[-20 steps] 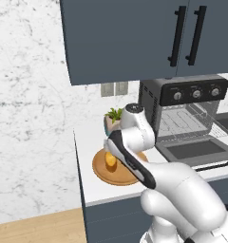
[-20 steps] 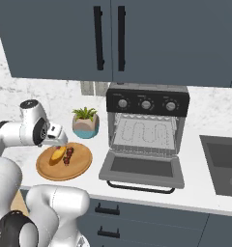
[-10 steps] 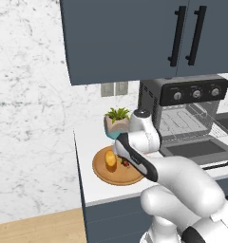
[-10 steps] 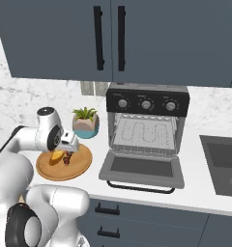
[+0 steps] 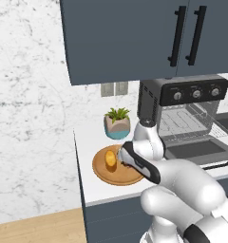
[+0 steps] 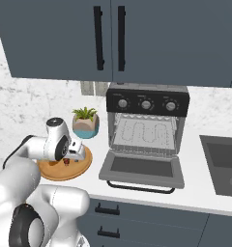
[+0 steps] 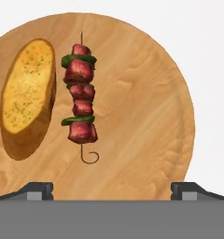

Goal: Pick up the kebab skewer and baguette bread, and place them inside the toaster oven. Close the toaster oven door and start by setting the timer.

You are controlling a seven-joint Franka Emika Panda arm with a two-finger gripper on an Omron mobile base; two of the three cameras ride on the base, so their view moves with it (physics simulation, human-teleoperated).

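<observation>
Swinging rightward since earlier, the arm now hangs over the wooden plate [image 7: 146, 116] on the tabletop [image 6: 195, 159], toaster oven [image 6: 147, 130] door [image 6: 142, 168] dropped open. Baguette bread [image 7: 27, 100] lies at nine o'clock beside the kebab skewer [image 7: 80, 95]; end effector [image 7: 111, 189] spread wide, empty.

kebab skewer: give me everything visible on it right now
The kebab skewer is a thin dark metal-looking stick with a pointed tip at one end and a small curled hook at the other. It is threaded with dark red meat chunks and two green slices. It lies flat on the round wooden plate, beside the baguette bread and roughly parallel to it, with a narrow gap between them. Nothing grips it: the gripper hangs above the plate, jaws wide open.
</observation>
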